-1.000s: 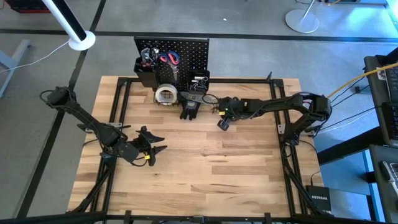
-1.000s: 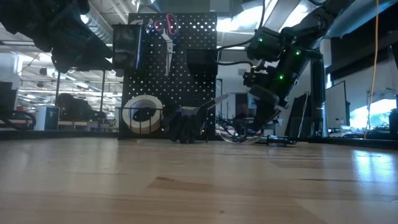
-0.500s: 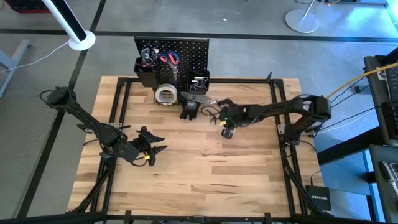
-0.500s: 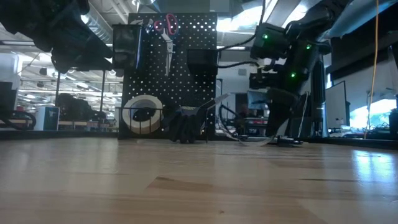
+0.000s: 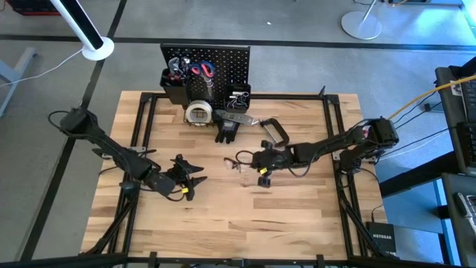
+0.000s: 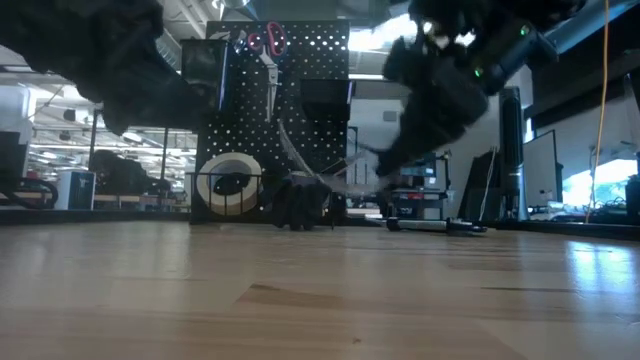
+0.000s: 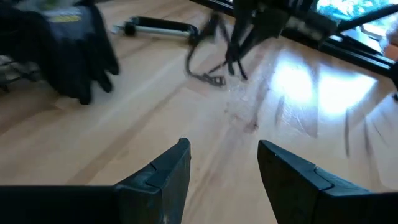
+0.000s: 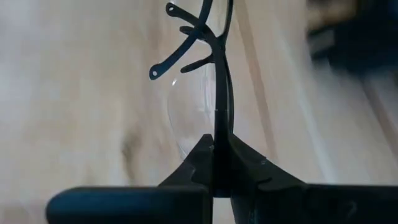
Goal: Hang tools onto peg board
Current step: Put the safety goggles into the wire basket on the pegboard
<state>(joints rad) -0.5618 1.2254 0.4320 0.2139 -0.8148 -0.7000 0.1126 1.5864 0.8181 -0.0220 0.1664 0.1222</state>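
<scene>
The black peg board (image 5: 223,63) stands at the table's far edge, with red-handled scissors (image 5: 201,71) on it. A pale tape roll (image 5: 197,113), black gloves (image 5: 227,131), a silver level bar (image 5: 236,117) and a black C-clamp (image 5: 274,132) lie before it on the table. My right gripper (image 5: 253,160) is near the table's middle, shut on clear safety glasses (image 5: 237,161). My left gripper (image 5: 199,177) stands open above bare wood at the near left, with nothing between its fingers (image 7: 168,171). My right gripper pinches the glasses' thin black frame (image 8: 219,118), right beside the clear lens (image 8: 189,118), between its two fingers. The fingers slant down from the table's right side. The glasses stick out ahead of the fingertips, low over the wood; whether they touch it I cannot tell.
Black bins (image 5: 175,88) and a wire basket (image 5: 239,97) hang on the peg board. Black frame bars (image 5: 149,126) run along the table's left and right edges. Open wood (image 5: 260,216) lies at the near middle.
My right gripper has swung away from the tools by the peg board toward the table's near edge and middle, rolling as it went, and the glasses have come with it. My left gripper has shifted a little toward the table's right and down.
</scene>
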